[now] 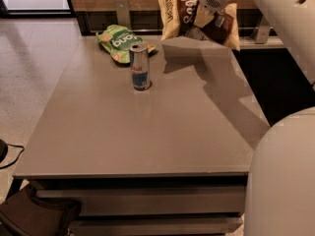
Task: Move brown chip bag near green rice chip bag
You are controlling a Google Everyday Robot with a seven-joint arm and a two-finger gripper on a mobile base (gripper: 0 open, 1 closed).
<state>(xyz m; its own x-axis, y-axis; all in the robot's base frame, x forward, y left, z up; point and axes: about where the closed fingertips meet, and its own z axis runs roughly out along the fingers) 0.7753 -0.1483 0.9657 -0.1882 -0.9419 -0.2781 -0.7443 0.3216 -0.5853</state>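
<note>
The brown chip bag [179, 14], dark brown in the middle with white script and cream-yellow ends, hangs above the far right part of the table and casts a shadow below. My gripper [204, 19] comes down from the top right and is opening at the bag's middle. The green rice chip bag [119, 41] lies flat on the table's far left part, well left of the brown bag and apart from it.
A silver-and-blue drink can [140, 67] stands upright just in front of the green bag. The grey table [147, 132] has a railing and a wooden wall behind it. My white arm and body fill the right side. A dark bag lies on the floor at bottom left.
</note>
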